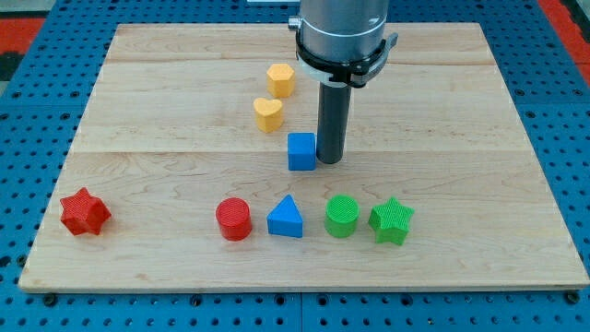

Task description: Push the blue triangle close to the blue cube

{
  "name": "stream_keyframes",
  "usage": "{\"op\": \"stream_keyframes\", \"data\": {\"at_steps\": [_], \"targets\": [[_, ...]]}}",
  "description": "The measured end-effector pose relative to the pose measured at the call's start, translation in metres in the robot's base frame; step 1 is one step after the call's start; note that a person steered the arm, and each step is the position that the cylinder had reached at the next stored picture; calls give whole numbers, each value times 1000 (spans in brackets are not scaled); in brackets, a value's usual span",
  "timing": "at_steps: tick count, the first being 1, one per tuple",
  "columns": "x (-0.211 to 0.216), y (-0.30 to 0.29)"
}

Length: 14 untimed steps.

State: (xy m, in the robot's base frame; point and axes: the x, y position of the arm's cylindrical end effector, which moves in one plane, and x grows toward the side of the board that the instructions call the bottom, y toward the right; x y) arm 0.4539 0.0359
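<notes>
Nearest the camera, a row of four blocks lies along the near part of the wooden surface [166,111]: a red cylinder [234,219], then the blue triangle [286,219] just to its right, then a green cylinder [342,217], and a green star [392,221] at the right end, close against the green cylinder. Each sits just beside its neighbour; whether any two touch I cannot tell for sure. Well apart from them, at the near left of the surface, rests a red star [85,212].

Farther back, near the middle of the surface, stands the blue cube [301,151]. The blue triangle lies nearer the camera than the cube and slightly to its left, with bare wood between them. My tip [330,161] stands immediately to the right of the blue cube, touching it or very nearly so, and well clear of the blue triangle. I carry no gripper, only this straight dark rod, so no jaws spread or press together.

Beyond the cube and to its left sit two yellow blocks: a yellow heart [268,114] nearer, and a yellow hexagonal block [280,80] farther back, close to each other.
</notes>
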Motion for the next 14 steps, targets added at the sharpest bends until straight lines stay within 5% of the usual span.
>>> {"op": "stream_keyframes", "data": {"at_steps": [2,3,5,6,9,11,14], "targets": [[-3,-27],[11,65],[135,262],[164,246],[149,19],[101,-43],[103,-106]]}}
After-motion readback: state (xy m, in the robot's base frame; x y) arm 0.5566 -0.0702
